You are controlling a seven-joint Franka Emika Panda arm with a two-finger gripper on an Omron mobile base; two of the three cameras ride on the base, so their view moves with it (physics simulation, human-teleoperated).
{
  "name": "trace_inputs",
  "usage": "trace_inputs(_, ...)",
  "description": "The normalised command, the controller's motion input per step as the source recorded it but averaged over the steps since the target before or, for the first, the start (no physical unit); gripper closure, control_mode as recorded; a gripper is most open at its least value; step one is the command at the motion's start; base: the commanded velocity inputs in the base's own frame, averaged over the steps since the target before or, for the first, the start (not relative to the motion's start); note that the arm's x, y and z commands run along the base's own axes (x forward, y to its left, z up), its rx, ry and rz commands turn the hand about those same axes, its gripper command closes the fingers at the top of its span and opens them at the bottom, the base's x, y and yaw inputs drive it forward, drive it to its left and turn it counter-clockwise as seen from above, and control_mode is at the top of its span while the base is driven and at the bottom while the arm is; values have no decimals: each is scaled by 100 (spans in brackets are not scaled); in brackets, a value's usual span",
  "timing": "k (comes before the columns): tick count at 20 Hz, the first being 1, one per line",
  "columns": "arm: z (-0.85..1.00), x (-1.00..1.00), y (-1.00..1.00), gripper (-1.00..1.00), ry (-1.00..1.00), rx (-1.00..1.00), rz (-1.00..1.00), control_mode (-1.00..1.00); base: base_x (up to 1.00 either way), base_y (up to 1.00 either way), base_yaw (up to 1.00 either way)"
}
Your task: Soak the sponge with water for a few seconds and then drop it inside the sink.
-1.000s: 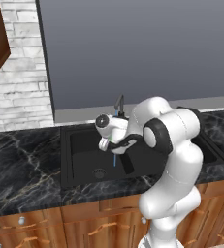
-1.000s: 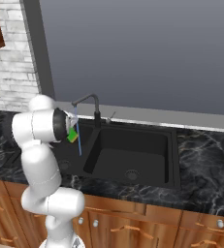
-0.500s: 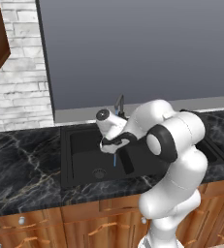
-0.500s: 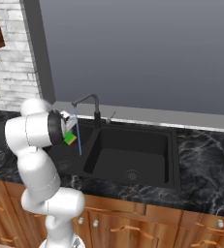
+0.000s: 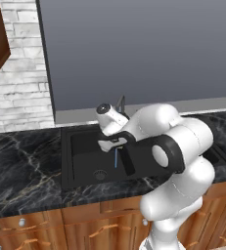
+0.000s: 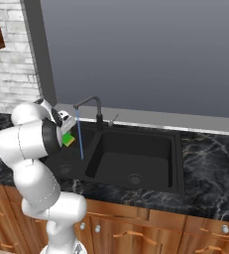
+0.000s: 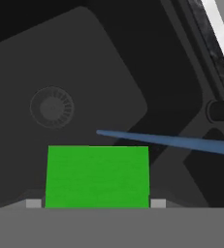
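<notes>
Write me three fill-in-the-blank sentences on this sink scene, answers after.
1. The pincer is shut on the ____.
2. Water falls from the ____ into the sink.
3. The sponge has a ____ top.

Missing words: sponge; faucet; green

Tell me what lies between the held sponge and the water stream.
Nothing: in the hand view a bare strip of the dark sink basin separates the sponge, gripped in the hand, from the water.
</notes>
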Motion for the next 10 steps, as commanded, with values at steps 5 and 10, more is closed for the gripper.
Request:
trace_inputs(5, 0, -23, 22, 100, 0, 3, 0, -100, 0, 0, 0)
trace_inputs(10, 0, -14, 22, 100, 0, 6, 0, -100, 0, 0, 0)
